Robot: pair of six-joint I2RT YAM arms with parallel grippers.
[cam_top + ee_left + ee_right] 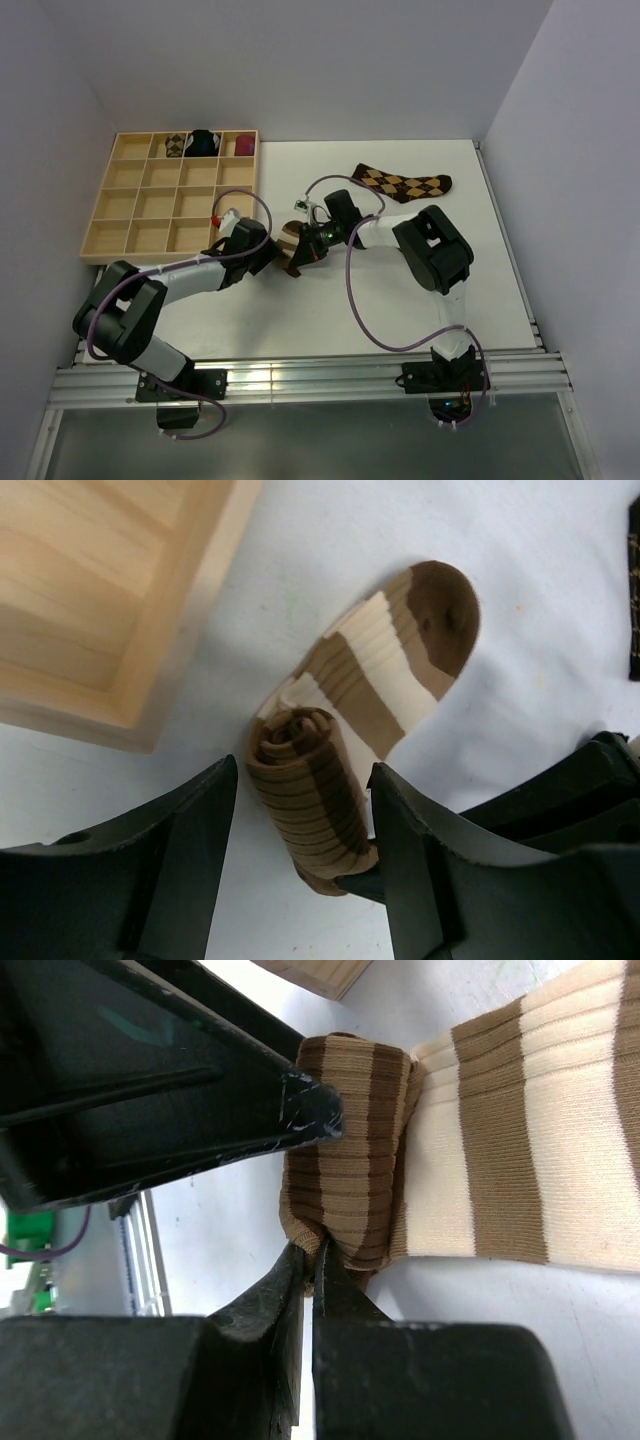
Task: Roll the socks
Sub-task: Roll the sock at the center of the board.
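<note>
The brown-and-cream striped sock (385, 670) is lying on the white table (300, 310) just beside the wooden tray (120, 252). One end is wound into a tight roll (310, 785), while the dark rounded end is lying flat. The left gripper (304, 770) is straddling the roll with its jaws apart, one finger (190, 860) on either side; whether they are touching it cannot be confirmed. The right gripper (310, 1260) is pinching a fold of fabric at the roll's end, jaws together. The argyle sock (405, 183) is lying flat toward the table's far right, well apart from the grippers.
</note>
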